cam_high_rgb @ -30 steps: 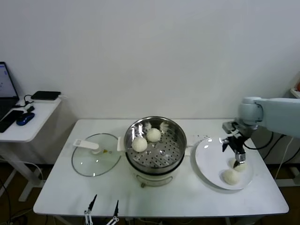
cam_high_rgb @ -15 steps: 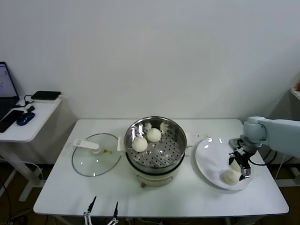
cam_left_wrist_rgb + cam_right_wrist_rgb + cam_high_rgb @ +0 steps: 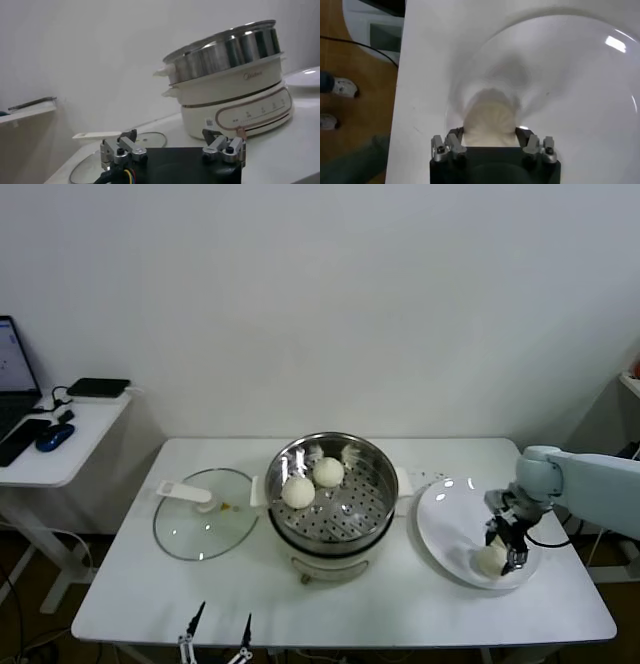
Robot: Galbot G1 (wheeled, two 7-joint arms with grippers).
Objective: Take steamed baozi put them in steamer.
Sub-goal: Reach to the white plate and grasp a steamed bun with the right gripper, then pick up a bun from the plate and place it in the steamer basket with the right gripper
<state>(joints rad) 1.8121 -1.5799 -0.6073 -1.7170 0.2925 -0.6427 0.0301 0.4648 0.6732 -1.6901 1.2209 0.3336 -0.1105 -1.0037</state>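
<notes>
The steamer (image 3: 352, 510) stands mid-table with two baozi (image 3: 297, 492) (image 3: 328, 472) on its perforated tray; its steel wall also shows in the left wrist view (image 3: 225, 55). My right gripper (image 3: 504, 550) is low over the white plate (image 3: 445, 519), open, with its jaws on either side of a baozi (image 3: 489, 560). In the right wrist view that baozi (image 3: 487, 115) fills the gap between the fingers of my right gripper (image 3: 487, 139) and still rests on the plate (image 3: 570, 75). A fourth baozi is hidden. My left gripper (image 3: 218, 629) is parked, open and empty, just in front of the table's front edge.
A flat glass lid (image 3: 200, 516) with a white handle lies to the left of the steamer. A side table (image 3: 60, 449) with a laptop and small devices stands at the far left. The plate sits near the table's right edge.
My right gripper has come down and slightly toward the front of the plate, from above the baozi to straddling one. The second plate baozi no longer shows. The left arm has not moved.
</notes>
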